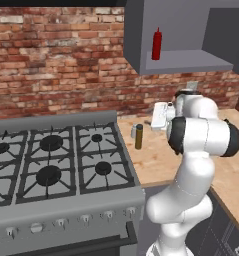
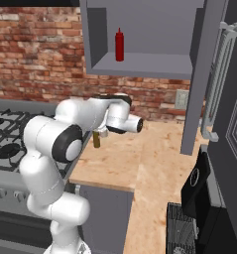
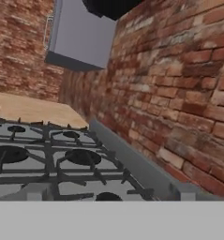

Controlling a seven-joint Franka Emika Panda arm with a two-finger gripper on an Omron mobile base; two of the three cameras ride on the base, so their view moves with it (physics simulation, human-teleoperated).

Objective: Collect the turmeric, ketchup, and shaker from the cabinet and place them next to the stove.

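Ketchup (image 1: 156, 44): upright on the shelf of the cabinet (image 1: 191, 60), towards its left side; in the right base view it is the lone red bottle (image 2: 119, 44) on that shelf.
Turmeric (image 1: 139, 136): upright on the tabletop (image 1: 156, 160), just right of the stove (image 1: 56, 165), about midway between the front edge and the brick wall (image 1: 56, 55). In the right base view the arm hides part of it (image 2: 96, 141).
Shaker (image 1: 133, 131): upright on the tabletop, just left of the turmeric and a little farther back. I cannot tell whether the two touch.
Gripper (image 1: 156, 121): above the tabletop, just right of the turmeric and apart from it, with nothing in it.
Fingers: not resolved in any view, so I cannot tell whether they are spread or closed.
Stove: six black burner grates and a row of knobs along the near front. The hand view looks across it (image 3: 62, 154) along the brick wall.
Cabinet: open front, mounted on the wall above the tabletop.
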